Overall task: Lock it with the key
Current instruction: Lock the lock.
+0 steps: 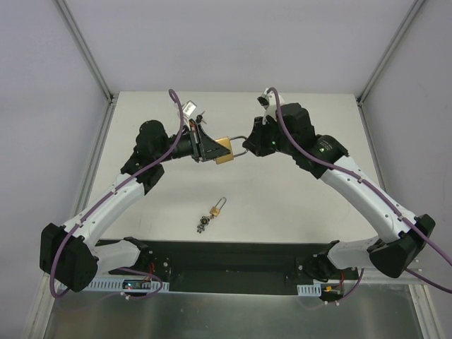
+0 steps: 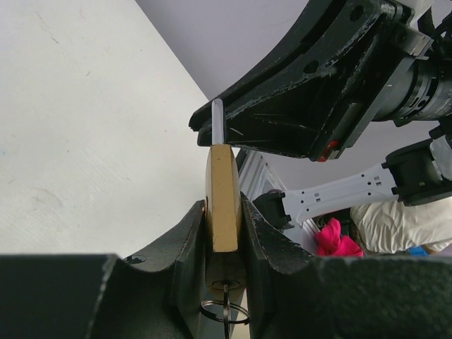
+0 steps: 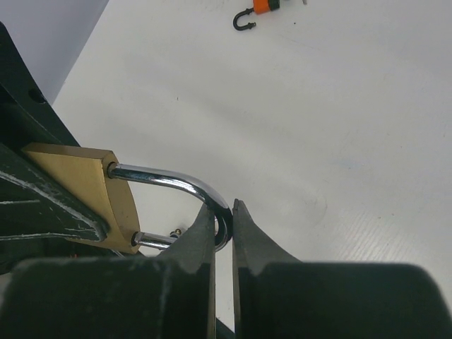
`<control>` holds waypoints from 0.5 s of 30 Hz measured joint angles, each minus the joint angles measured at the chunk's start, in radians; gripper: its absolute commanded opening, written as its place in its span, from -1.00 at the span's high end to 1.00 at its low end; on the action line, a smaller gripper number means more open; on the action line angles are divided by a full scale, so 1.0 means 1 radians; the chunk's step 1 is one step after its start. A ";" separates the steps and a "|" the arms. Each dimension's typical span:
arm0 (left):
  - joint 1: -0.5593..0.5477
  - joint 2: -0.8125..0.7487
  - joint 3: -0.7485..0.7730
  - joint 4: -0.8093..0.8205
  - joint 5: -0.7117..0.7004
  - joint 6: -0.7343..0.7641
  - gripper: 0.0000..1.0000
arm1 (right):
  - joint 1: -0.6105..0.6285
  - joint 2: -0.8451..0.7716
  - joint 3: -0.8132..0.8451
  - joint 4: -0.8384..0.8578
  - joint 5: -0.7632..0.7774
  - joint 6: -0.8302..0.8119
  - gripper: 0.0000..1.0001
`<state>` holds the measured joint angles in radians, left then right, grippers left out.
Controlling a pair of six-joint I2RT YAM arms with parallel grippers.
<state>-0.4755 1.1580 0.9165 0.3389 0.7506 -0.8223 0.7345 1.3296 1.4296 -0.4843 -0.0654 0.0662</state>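
One padlock (image 1: 224, 150) between both claws (image 2: 224, 229) (image 3: 224, 220)

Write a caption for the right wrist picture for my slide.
The right gripper pinches the shiny shackle of a brass padlock over the white table.

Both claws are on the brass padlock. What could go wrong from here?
1. The right claw pinches only the bend of the smooth shackle at its tips; it may slip off under load.
2. Both claws hold one rigid padlock; any mismatch in motion could twist it out of the left claw.
3. The key ring hangs under the padlock between the left claw's fingers; getting a grip there looks cramped.
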 measured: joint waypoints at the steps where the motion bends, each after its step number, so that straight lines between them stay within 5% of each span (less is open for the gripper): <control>1: 0.000 0.000 0.000 0.005 0.001 -0.002 1.00 | 0.000 0.000 0.002 -0.001 0.000 -0.001 0.99; 15: 0.000 0.000 -0.006 0.046 0.005 -0.006 1.00 | 0.005 0.000 0.026 -0.014 -0.003 0.001 0.99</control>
<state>-0.4755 1.1580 0.9108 0.3851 0.7551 -0.8280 0.7399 1.3296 1.4555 -0.4980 -0.0681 0.0673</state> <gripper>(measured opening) 0.222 0.068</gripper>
